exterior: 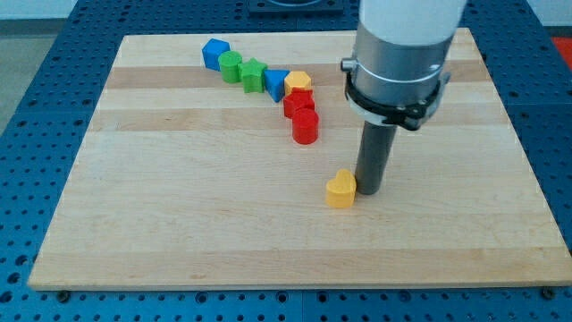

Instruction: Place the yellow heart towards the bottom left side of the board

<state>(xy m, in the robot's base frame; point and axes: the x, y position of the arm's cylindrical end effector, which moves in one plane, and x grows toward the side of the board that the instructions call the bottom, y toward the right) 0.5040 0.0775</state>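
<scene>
My tip [372,193] rests on the pale wooden board [179,224], just right of the yellow heart block [340,190], touching or nearly so. Well above them, toward the view's top, a curved line runs: blue cube-like block [214,53], green cylinder [231,66], green star-shaped block [253,74], blue triangular block [276,83], yellow hexagonal block [298,81], a red block [298,102], red cylinder [306,126].

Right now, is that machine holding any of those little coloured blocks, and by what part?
Nothing is held: I have only a rod. My tip stands just to the view's right of the yellow heart, close against its side, ready to push it.
</scene>
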